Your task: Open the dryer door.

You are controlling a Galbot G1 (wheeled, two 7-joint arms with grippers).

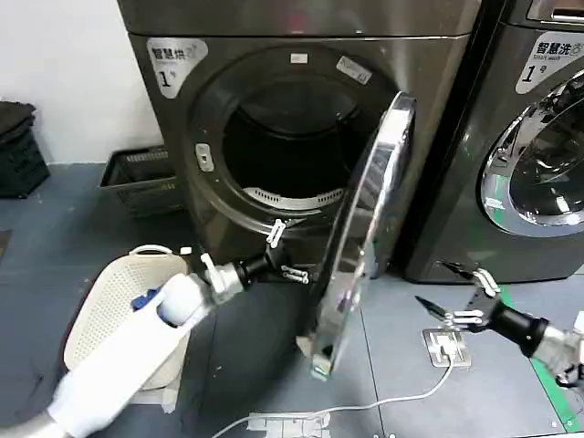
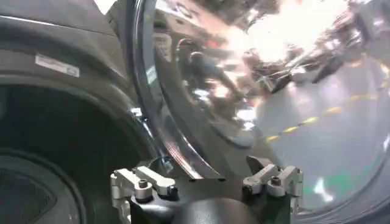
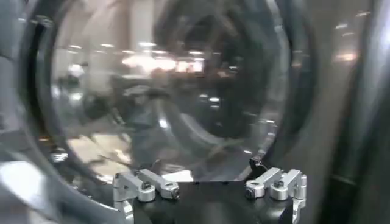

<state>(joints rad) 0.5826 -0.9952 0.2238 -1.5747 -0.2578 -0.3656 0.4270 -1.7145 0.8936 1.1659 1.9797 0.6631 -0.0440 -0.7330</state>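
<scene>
Grey floor (image 1: 55, 228) is seen from the head view, with the dryer (image 1: 301, 137) ahead and its door (image 1: 360, 228) swung about halfway out, edge-on. Beside the door's inner face the left tool (image 1: 285, 255) is held spread and empty; the right tool (image 1: 456, 297) hangs open, well apart.

At the left wrist, the chrome rim (image 2: 183, 122) lies just beyond the parted fingers (image 2: 149, 182).

At the right wrist, open fingers (image 3: 274, 182) face glass.

Opening seems underway; further outward pushing is judged necessary.

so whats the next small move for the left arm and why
Probably push a little further outward: the left gripper, open, sits just inside the dryer door, which stands edge-on, swung well off the drum opening. The right gripper waits open, beyond the door.
</scene>
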